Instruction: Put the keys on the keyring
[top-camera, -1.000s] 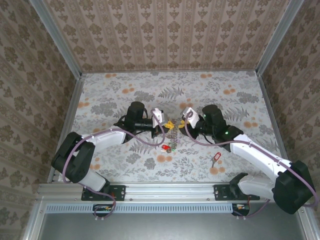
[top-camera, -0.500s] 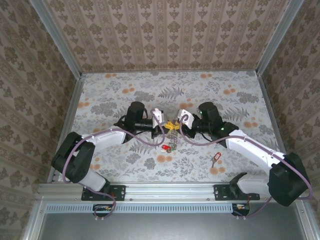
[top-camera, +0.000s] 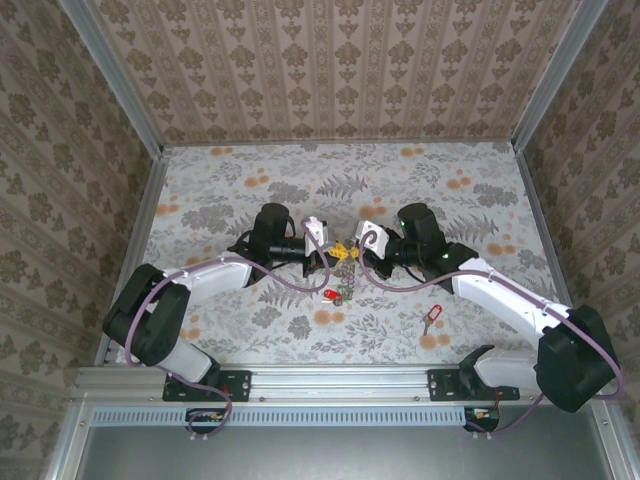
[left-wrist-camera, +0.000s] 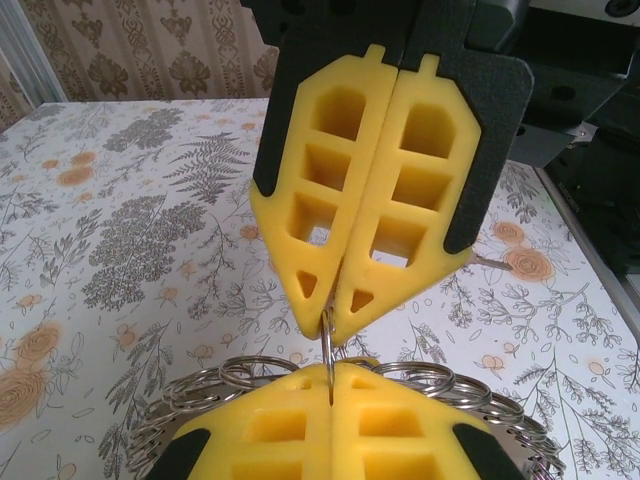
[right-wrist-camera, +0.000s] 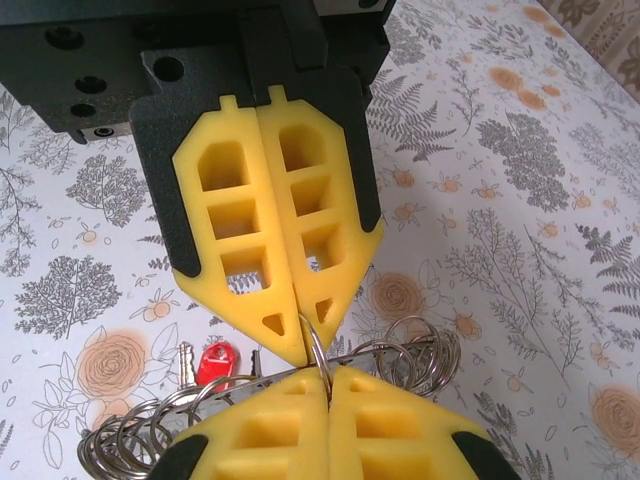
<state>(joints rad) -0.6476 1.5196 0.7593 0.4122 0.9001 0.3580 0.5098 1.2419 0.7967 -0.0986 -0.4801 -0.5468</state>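
A loose red-tagged key (top-camera: 432, 318) lies nearer the arm bases than the keyring (right-wrist-camera: 405, 352), well to its right. The keyring is a coil of thin silvery wire loops, a second red tag (right-wrist-camera: 215, 362) just beside it. The left gripper (left-wrist-camera: 331, 385) and right gripper (right-wrist-camera: 326, 392), yellow foam, each clamp one loop.

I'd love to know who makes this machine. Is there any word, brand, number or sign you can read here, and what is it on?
There is no readable text in any view.
Yellow fingers of the left gripper and right gripper: plain foam, no marks.
Keyring: bare metal rings, no engraving visible.
Red key tag: blank on the side that shows.
Far red tag in the top view: too small to tell.
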